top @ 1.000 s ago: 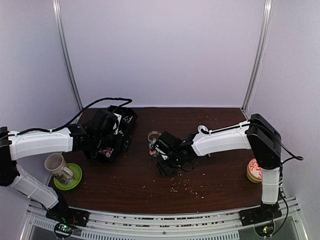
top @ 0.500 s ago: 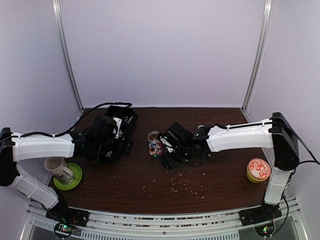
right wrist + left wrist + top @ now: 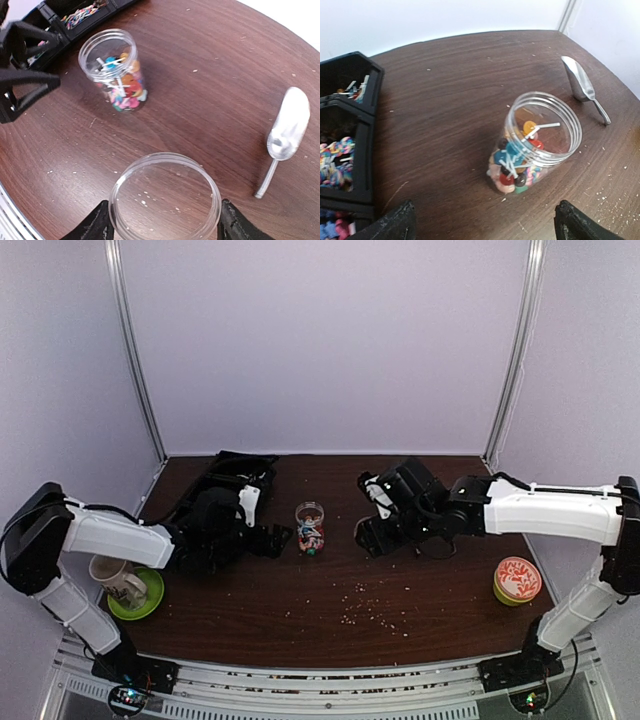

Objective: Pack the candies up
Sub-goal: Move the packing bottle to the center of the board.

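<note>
Candies (image 3: pixel 515 172) are found in two places; a mixed lot with white sticks sits in the open clear jar (image 3: pixel 535 145), filled roughly halfway, and more lie in the compartments of the black tray (image 3: pixel 345 150) at the far left of the table (image 3: pixel 450 620).

Jar is stood upright at mid-table, mouth uncovered; placed between the two arms, probably so that either can reach it.

A metal scoop (image 3: pixel 287 130) is laid flat to the right of the jar, well apart from it and held by neither gripper.

A clear lid (image 3: pixel 165 195), flecked with crumbs, is clamped by its rim between the fingers of the right gripper (image 3: pixel 166 221); it is carried flat and to the near right of the jar, not over the mouth; judged to be meant for capping.

Left gripper (image 3: pixel 487 227) is spread wide and holds nothing; its jaws frame the jar from the left, apart from the glass; judged a readiness to steady the jar.

Left arm is reached low across from its base, forearm near the table; right arm is stretched long leftward from the right edge, wrist tilted down.

Pale crumbs (image 3: pixel 365 610) are scattered nearer the front; a mug (image 3: pixel 115 575) on a green saucer (image 3: pixel 150 602) at near left; a round tin (image 3: pixel 517 580) at near right.
</note>
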`<action>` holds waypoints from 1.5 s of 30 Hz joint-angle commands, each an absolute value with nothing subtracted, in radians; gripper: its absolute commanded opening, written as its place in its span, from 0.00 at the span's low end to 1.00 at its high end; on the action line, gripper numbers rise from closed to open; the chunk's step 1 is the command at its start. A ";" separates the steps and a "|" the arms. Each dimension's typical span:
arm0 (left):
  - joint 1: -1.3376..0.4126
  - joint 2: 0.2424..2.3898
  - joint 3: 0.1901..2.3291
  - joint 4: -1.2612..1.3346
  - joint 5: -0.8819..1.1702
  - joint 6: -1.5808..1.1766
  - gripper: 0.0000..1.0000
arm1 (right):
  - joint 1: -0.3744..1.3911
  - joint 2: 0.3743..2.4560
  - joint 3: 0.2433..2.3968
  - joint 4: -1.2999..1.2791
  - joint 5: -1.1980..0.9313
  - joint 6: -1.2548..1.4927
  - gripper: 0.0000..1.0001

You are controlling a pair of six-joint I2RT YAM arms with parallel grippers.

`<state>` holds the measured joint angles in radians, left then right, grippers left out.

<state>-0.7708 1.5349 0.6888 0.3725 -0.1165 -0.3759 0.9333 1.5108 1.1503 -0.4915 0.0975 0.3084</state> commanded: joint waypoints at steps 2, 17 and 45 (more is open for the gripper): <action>-0.763 1.656 0.643 0.722 0.023 -0.339 0.98 | 0.892 1.388 1.122 -0.532 0.145 0.280 0.66; -0.763 2.070 0.625 1.245 0.156 -0.203 0.98 | 0.847 1.268 1.146 -0.592 0.154 0.242 0.66; -0.745 2.327 0.839 1.357 0.225 -0.162 0.86 | 0.846 1.250 1.174 -0.638 0.155 0.241 0.65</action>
<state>-0.7517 2.3077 0.8143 1.3594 0.1448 -0.1902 0.8509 1.2568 1.1412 -0.6197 0.1368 0.2516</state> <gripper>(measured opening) 0.892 0.658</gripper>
